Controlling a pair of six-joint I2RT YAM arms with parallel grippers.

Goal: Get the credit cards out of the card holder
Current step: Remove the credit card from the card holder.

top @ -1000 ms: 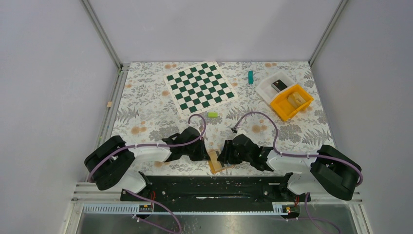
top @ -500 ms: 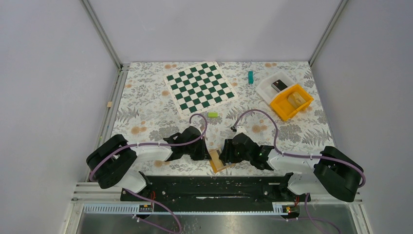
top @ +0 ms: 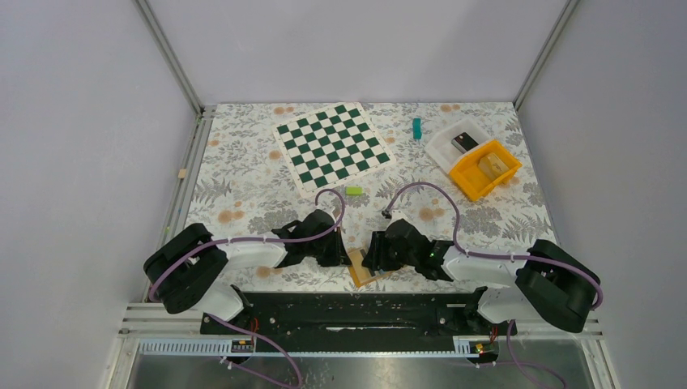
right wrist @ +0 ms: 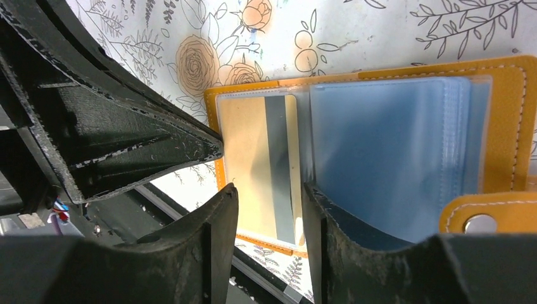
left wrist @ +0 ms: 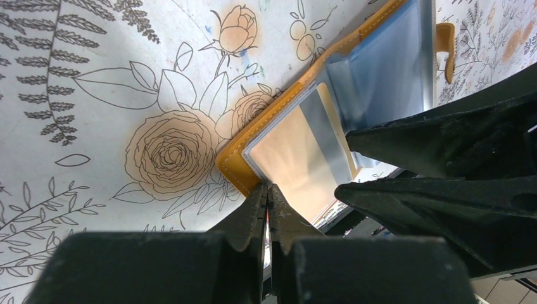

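Down at the near edge of the floral-printed table (top: 243, 186), the small orange stitched folding card holder (right wrist: 506, 82) lies open and flat between both arms. Its thin light-blue cards (right wrist: 380, 145) sit in clear sleeves, beside a beige card with a grey stripe (right wrist: 253, 145). The left gripper (left wrist: 267, 190) is clenched, tips touching the holder's corner; whether it pinches anything is unclear. The right gripper (right wrist: 269, 190) stands released, jaws apart over the beige card
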